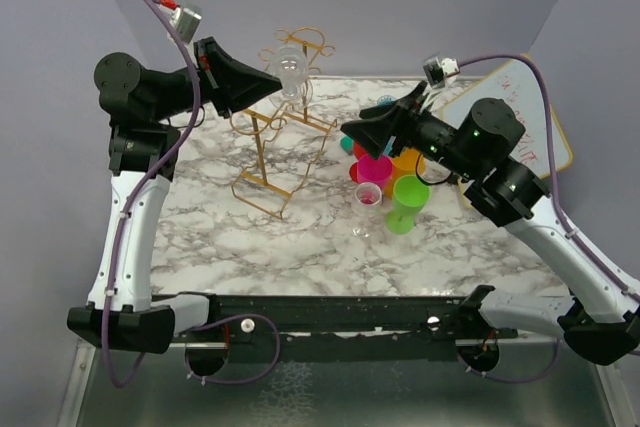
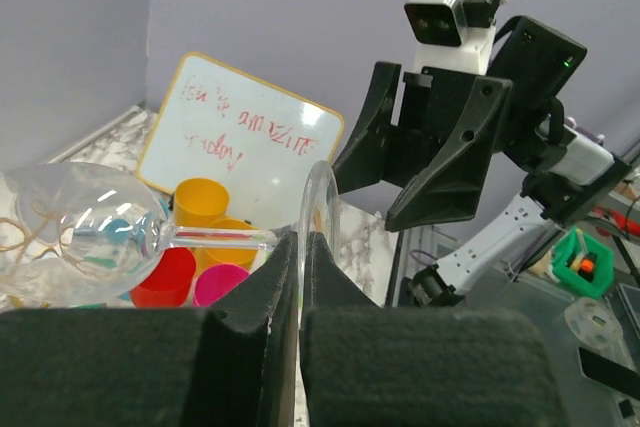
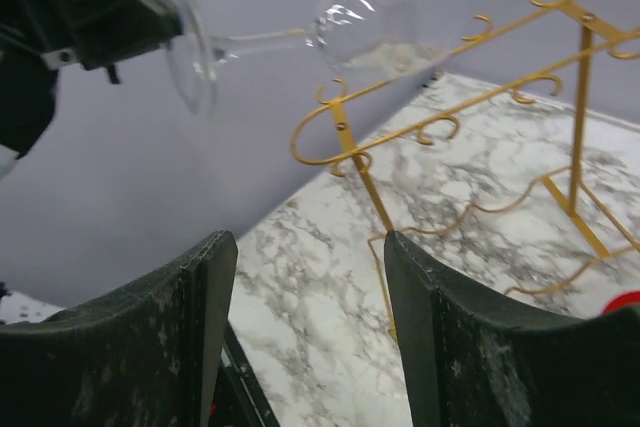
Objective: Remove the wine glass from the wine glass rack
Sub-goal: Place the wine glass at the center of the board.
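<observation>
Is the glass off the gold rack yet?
Nearly. Done: the left gripper is shut on the foot of the wine glass. In hand: the glass lies sideways, its bowl by the wine glass rack's top hooks; whether it is fully free is unclear. Left: carry it clear. The right gripper hangs open, empty.

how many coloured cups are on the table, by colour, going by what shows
orange cups: 2
red cup: 1
pink cup: 1
green stemmed cup: 1
teal cup: 1 (mostly hidden, so only probably a cup)
total: 6
</observation>
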`<state>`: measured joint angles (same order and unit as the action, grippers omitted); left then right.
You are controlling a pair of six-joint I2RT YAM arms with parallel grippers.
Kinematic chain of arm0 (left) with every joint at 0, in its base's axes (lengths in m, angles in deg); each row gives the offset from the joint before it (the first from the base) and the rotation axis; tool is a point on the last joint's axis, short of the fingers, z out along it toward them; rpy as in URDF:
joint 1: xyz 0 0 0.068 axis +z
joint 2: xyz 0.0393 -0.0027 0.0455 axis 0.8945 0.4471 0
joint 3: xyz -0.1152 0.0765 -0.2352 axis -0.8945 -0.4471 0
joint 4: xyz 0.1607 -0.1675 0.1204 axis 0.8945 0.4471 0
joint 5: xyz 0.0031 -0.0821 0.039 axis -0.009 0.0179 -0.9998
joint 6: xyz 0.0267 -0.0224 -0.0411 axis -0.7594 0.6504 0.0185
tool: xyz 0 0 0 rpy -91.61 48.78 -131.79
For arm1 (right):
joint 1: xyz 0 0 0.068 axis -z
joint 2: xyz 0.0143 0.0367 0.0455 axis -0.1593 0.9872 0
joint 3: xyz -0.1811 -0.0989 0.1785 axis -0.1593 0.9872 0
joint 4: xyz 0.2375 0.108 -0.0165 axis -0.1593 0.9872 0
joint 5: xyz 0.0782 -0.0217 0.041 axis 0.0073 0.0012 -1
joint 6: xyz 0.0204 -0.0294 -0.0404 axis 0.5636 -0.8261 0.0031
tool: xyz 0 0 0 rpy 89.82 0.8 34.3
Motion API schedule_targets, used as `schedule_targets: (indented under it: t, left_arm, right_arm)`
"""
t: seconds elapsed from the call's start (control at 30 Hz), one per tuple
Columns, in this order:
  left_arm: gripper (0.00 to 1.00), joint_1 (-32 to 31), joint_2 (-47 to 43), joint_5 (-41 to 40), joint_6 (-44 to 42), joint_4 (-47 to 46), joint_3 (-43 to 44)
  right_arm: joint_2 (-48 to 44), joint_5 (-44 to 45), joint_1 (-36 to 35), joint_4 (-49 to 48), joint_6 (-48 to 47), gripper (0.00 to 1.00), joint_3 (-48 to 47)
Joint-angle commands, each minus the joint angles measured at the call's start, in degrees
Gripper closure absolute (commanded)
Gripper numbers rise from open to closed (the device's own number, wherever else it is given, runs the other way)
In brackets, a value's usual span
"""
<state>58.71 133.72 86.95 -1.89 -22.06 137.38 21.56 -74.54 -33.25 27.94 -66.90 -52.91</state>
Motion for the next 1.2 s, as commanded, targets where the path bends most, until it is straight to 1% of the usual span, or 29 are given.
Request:
schedule_targets:
  t: [0.0,0.13,0.27,0.4,0.53,0.6,0.63,0.7,0.8,0.93,0.97,1.03,1.07,1.17]
  left_arm:
    - [1.00,-2.2,-3.1,1.8,-1.1,-1.2,-1.1]
    - [1.00,-5.1,-3.3,4.2,-0.2,-1.2,-1.6]
    - [1.00,-6.9,-3.2,4.9,-0.2,-1.1,-2.2]
    - [1.00,-9.1,-3.5,3.3,-0.9,-1.0,-4.1]
    - [1.00,-11.1,-3.4,2.3,-1.3,-1.0,-5.0]
    - [1.00,-11.4,-3.2,2.0,-1.4,-0.8,-4.6]
    - [1.00,-11.5,-3.2,2.4,-1.5,-0.8,-4.4]
    - [1.00,-11.7,-3.1,2.5,-1.6,-0.7,-4.3]
    - [1.00,-11.9,-3.1,2.8,-2.2,-0.3,-4.4]
    - [1.00,-12.0,-3.1,6.1,-2.6,-0.3,-5.8]
    - [0.97,-12.1,-3.3,6.8,-2.6,-0.3,-6.4]
    - [0.73,-12.1,-3.7,7.9,-2.7,-0.1,-7.8]
    - [0.68,-12.1,-3.9,7.7,-3.5,0.9,-8.4]
    - [0.66,-12.1,-4.2,6.6,-6.4,4.2,-9.5]
  right_arm:
    - [-0.4,-12.3,0.1,-7.2,1.5,0.35,-1.2]
    - [0.9,-15.2,0.1,-8.8,2.5,0.45,-1.6]
    - [1.7,-20.0,0.1,-14.8,5.8,0.47,-0.3]
    - [2.5,-20.5,0.1,-17.1,7.7,0.49,0.6]
    - [3.4,-20.9,0.1,-16.6,8.5,0.58,0.6]
    - [3.6,-20.3,0.1,-15.7,8.5,0.60,0.6]
    - [3.8,-19.9,0.1,-15.1,8.5,0.64,0.6]
    - [3.8,-19.7,0.0,-14.5,8.2,0.80,0.7]
    - [3.8,-20.1,0.1,-14.2,8.0,0.98,0.7]
    - [3.4,-20.8,0.1,-15.0,7.9,0.99,1.3]
    - [3.2,-20.7,0.1,-15.0,7.8,0.99,1.5]
    - [3.1,-20.4,0.1,-14.7,7.4,0.99,1.6]
    - [3.1,-20.4,0.1,-14.5,7.2,0.99,1.6]
    - [3.0,-19.8,0.1,-14.2,6.9,0.99,1.6]
